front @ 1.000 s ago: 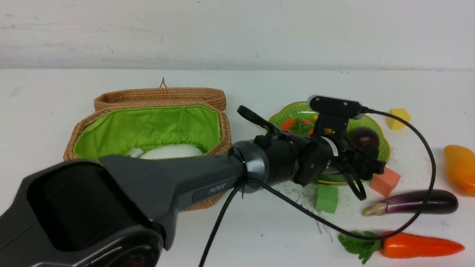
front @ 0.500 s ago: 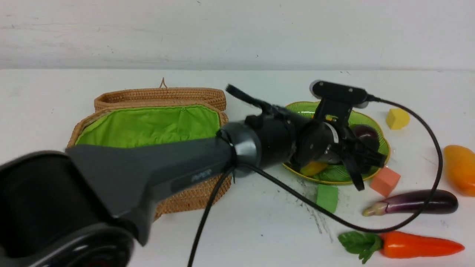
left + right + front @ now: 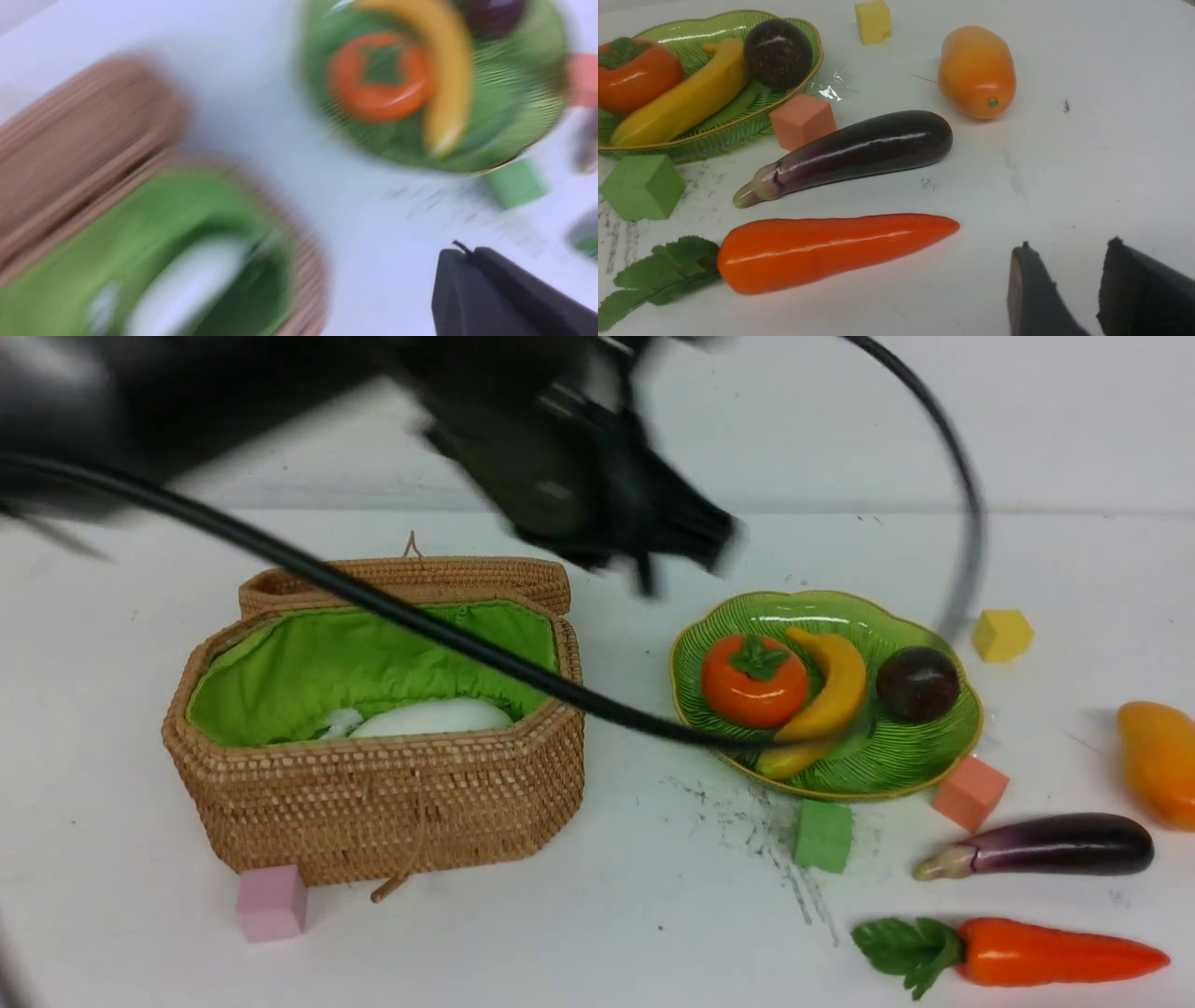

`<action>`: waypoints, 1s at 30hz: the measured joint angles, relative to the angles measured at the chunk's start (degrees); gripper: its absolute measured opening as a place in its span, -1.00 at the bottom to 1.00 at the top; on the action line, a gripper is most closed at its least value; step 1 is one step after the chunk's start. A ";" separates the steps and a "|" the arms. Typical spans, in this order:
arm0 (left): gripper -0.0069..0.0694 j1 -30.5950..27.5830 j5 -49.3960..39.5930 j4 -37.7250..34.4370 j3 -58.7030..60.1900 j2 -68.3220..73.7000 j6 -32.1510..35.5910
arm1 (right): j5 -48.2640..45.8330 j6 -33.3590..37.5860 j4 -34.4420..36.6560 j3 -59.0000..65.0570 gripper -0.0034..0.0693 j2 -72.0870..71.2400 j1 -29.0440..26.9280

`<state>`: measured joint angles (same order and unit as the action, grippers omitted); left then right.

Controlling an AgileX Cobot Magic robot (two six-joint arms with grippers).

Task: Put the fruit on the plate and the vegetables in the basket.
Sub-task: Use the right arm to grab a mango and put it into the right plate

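The left pincer [image 3: 462,254] is pressed together, empty; the right pincer [image 3: 1069,247], shown only in its wrist view, is spread, empty. In the basket [image 3: 373,803] lies the radish [image 3: 434,717]. On the plate [image 3: 878,758] lie banana [image 3: 826,695], persimmon [image 3: 754,683] and mangosteen [image 3: 918,683]; mango [image 3: 1158,761] at its three o'clock, eggplant [image 3: 1055,845] four, carrot [image 3: 1055,952] five.

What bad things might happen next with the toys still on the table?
The eggplant lies close to the pink-orange cube, so the right pincer might nudge or grab the cube too. The glossy, rounded mango may slip or roll away. The left arm's cable crosses in front of the basket and plate and might snag something.
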<state>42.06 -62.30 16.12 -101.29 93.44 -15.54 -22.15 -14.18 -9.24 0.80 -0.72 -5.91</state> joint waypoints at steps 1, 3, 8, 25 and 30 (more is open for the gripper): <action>-0.85 -2.19 -1.94 -0.71 2.29 -3.67 -0.83 | 0.00 0.00 0.00 0.00 -0.24 0.00 0.00; -0.85 -5.63 -3.02 -3.33 8.00 -10.10 -1.30 | 0.00 0.00 0.00 0.00 -0.24 0.00 0.00; -0.85 -11.34 -0.05 -9.15 25.83 -25.78 -2.88 | 0.00 0.00 0.00 0.00 -0.24 0.00 0.00; -0.85 -15.64 15.37 -11.44 66.10 -61.99 -13.07 | 0.00 0.00 0.00 0.00 -0.24 0.00 0.00; -0.85 -15.64 16.09 -11.70 66.10 -61.99 -13.07 | 0.00 0.00 0.00 0.00 -0.24 0.00 0.00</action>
<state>26.42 -46.21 4.42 -35.19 31.45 -28.61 -22.15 -14.18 -9.24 0.80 -0.72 -5.91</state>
